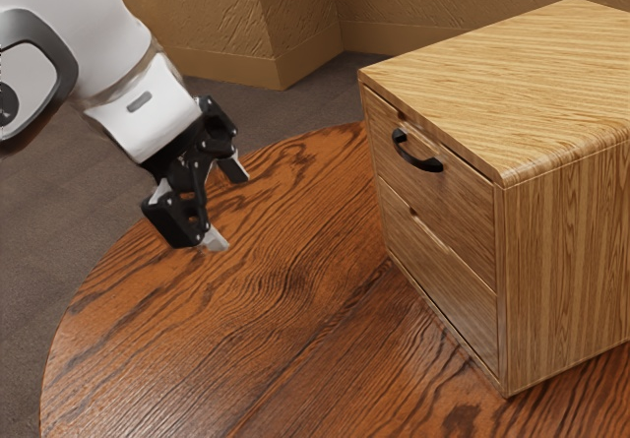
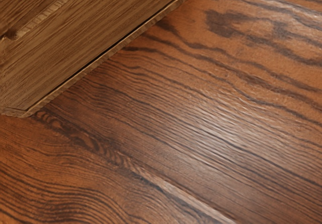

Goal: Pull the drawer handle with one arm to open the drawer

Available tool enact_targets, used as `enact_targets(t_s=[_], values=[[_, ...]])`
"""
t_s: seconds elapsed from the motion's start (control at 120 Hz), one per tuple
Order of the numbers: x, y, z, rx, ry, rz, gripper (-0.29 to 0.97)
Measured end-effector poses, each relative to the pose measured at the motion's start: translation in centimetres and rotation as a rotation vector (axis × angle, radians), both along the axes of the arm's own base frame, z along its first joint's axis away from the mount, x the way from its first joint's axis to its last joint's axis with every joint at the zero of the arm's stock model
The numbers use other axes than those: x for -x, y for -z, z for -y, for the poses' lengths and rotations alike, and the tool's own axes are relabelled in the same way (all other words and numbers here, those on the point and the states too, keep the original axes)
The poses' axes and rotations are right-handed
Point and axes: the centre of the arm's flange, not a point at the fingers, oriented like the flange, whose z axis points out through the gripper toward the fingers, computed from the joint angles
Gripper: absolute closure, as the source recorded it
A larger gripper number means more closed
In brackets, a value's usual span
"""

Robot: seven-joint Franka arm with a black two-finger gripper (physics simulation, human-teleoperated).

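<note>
Spreading under everything, the round wooden table point(image 1: 295, 349) carries a light-wood cabinet point(image 1: 551, 84) at the exterior view's right; the wrist view shows the cabinet's lower edge point(image 2: 60, 48) meeting the tabletop. The top drawer point(image 1: 438, 197) sits flush and closed. The gripper point(image 1: 224, 207) hovers over the table, well apart from the cabinet, its jaws apart and empty. The black handle point(image 1: 415, 153) curves across the drawer's upper front — untouched.

the white arm point(image 1: 94, 49) slants in from ten o'clock, its black gripper point(image 1: 227, 209) aimed toward four o'clock, fingers spread apart.
</note>
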Motion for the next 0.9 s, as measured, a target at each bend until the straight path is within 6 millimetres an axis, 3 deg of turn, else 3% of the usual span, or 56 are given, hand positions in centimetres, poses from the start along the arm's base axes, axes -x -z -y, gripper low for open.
enact_targets(t_s=[0.4, 0.55, 0.642, 0.708, 0.758, 0.9], values=[[0.7, -2.2, 9.9, -0.372, 0.517, 0.227, 0.02], [-1.6, -2.1, 13.8, -0.426, 0.646, 0.243, 0.02], [-3.2, -1.5, 14.0, -0.442, 0.679, 0.235, 0.02], [-4.6, -1.4, 11.0, -0.42, 0.634, 0.219, 0.02], [-5.0, -1.2, 10.1, -0.408, 0.628, 0.212, 0.02], [-5.0, -0.3, 11.8, -0.42, 0.689, 0.204, 0.02]])
